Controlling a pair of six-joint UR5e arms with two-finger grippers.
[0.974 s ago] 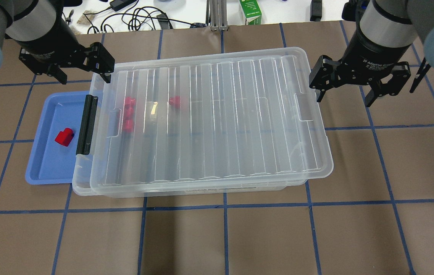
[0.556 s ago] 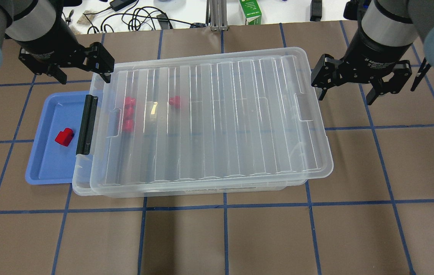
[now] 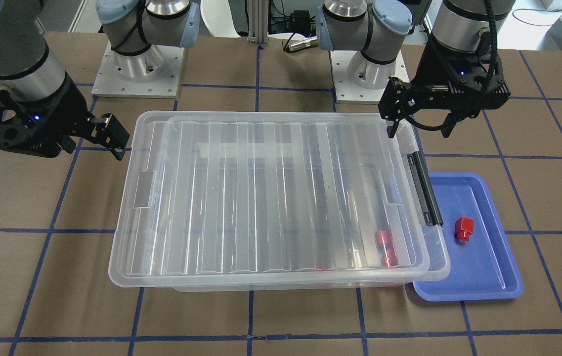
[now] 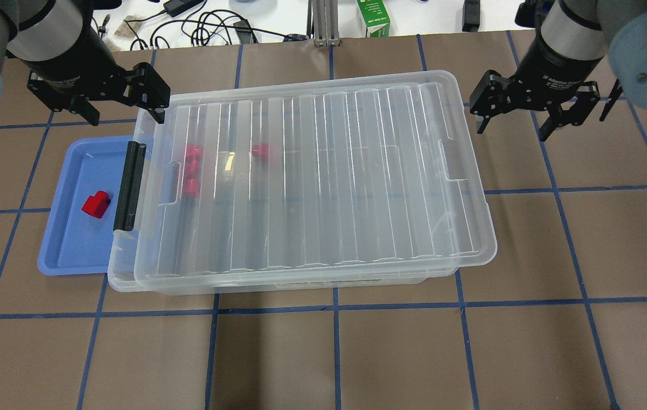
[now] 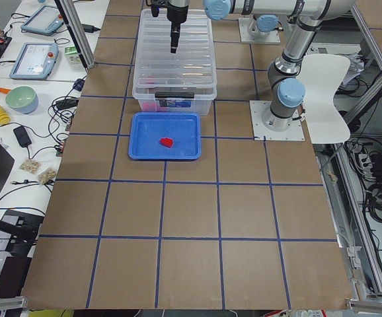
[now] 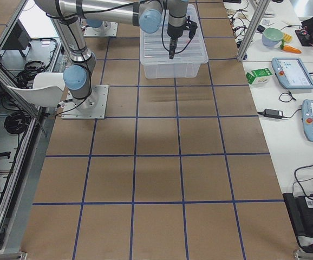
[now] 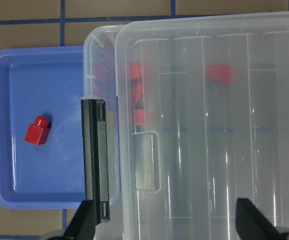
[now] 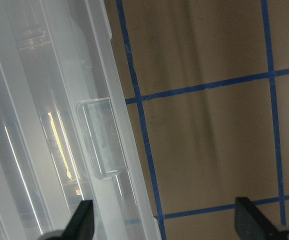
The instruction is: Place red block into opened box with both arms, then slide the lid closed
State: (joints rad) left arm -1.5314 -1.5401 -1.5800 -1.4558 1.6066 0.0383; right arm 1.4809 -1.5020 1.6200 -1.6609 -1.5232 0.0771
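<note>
- Front-facing view: the lid (image 3: 261,198) covers nearly all of the box (image 3: 440,262). It is shifted away from the latch bar (image 3: 425,188), so only a narrow strip of opening shows at that end. The red block (image 3: 463,230) sits alone in the blue tray (image 3: 508,291). The left claw (image 3: 420,129) and right claw (image 3: 88,141) are both spread wide and empty, hovering by the box's far corners.
- Overhead view: the block is well apart from both claws, and other red pieces (image 4: 191,171) lie inside under the lid. The judged step is widening the opening before loading. The right claw should catch the lid's right short edge at its notch and draw it straight and level along the box, so the ribs do not bind.
- Left-end view: the tray lies against the box's latch end, with the block near the tray's centre.
- Right-end view: too small to add detail.
- Left wrist view: the block lies skewed to the tray walls. The claw should turn to match it and pinch the flat cube sides, not the stub.
- Right wrist view: the lid's notch is left of the fingers (image 8: 82,217) and bare bench (image 8: 209,150) is right. The claw should shift left before closing.
</note>
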